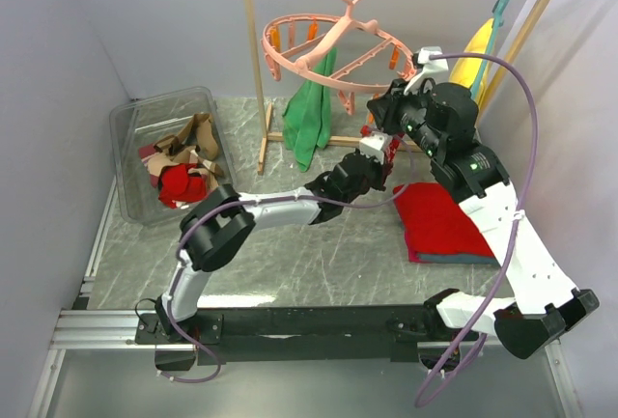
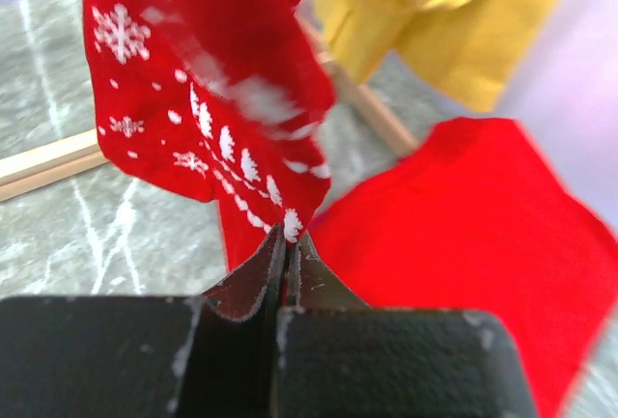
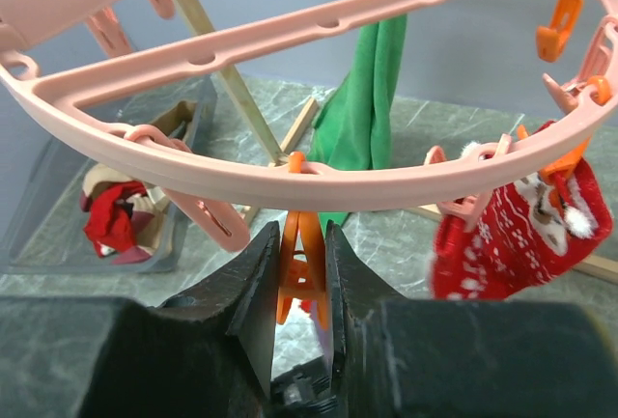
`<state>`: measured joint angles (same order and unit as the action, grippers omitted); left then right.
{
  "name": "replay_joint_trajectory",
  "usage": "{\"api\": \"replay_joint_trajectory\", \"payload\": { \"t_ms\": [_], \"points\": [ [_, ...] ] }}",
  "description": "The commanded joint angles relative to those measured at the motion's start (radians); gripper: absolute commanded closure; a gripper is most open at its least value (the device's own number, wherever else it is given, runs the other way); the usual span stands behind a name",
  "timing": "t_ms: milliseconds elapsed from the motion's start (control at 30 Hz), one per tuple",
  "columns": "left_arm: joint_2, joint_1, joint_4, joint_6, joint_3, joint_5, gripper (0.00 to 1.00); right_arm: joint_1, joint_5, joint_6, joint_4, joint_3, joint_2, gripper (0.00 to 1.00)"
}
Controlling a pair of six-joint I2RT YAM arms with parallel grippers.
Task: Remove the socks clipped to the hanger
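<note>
The salmon-pink hanger [image 1: 290, 46] hangs from the metal rail, and its ring [image 3: 290, 181] crosses the right wrist view. My right gripper [image 3: 301, 235] is shut on an orange clip peg [image 3: 301, 278] under the ring, with one finger pressing each side of it. To the right of that peg hangs a red sock with white snowflakes [image 2: 193, 99]. My left gripper [image 2: 290, 236] is shut on that sock's lower edge. In the top view the left gripper [image 1: 372, 172] sits just below the right gripper [image 1: 386, 114]. The red patterned sock [image 3: 512, 235] hangs clipped further right on the ring.
A clear bin [image 1: 130, 148] at the left holds loose red and tan socks. A green cloth [image 1: 311, 114] hangs from the hanger. A folded red cloth [image 1: 439, 220] lies on the table under the right arm. Yellow cloth [image 1: 473, 56] hangs at the rack's right post.
</note>
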<state>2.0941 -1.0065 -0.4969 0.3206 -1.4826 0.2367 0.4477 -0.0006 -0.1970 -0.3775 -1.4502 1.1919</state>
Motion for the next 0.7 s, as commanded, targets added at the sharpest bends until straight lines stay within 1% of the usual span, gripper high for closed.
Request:
{"api": "replay_joint_trajectory", "payload": {
  "t_ms": [0, 233, 333, 367, 400, 467, 533, 633, 667],
  "points": [
    [-0.138, -0.024, 0.063, 0.037, 0.03, -0.091, 0.99, 0.011, -0.001, -0.024, -0.083, -0.087, -0.002, 0.86],
    [-0.295, -0.067, 0.113, 0.072, 0.146, -0.118, 0.99, 0.011, -0.019, -0.051, -0.158, -0.154, 0.029, 0.8],
    [-0.353, -0.078, 0.124, 0.09, 0.194, -0.132, 0.99, 0.011, -0.038, -0.074, -0.221, -0.209, 0.057, 0.71],
    [-0.374, -0.078, 0.132, 0.095, 0.2, -0.142, 0.99, 0.014, -0.042, -0.082, -0.23, -0.22, 0.063, 0.66],
    [-0.385, -0.081, 0.138, 0.103, 0.208, -0.149, 0.99, 0.014, -0.042, -0.094, -0.241, -0.237, 0.069, 0.63],
    [-0.41, -0.086, 0.161, 0.112, 0.212, -0.166, 0.99, 0.017, -0.041, -0.102, -0.259, -0.248, 0.071, 0.57],
    [-0.422, -0.093, 0.173, 0.136, 0.225, -0.169, 0.99, 0.02, -0.039, -0.108, -0.268, -0.257, 0.064, 0.55],
    [-0.444, -0.099, 0.159, 0.184, 0.258, -0.211, 0.99, 0.025, -0.035, -0.108, -0.291, -0.262, 0.049, 0.47],
    [-0.454, -0.101, 0.149, 0.196, 0.271, -0.221, 0.99, 0.026, -0.033, -0.108, -0.303, -0.26, 0.045, 0.42]
  ]
}}
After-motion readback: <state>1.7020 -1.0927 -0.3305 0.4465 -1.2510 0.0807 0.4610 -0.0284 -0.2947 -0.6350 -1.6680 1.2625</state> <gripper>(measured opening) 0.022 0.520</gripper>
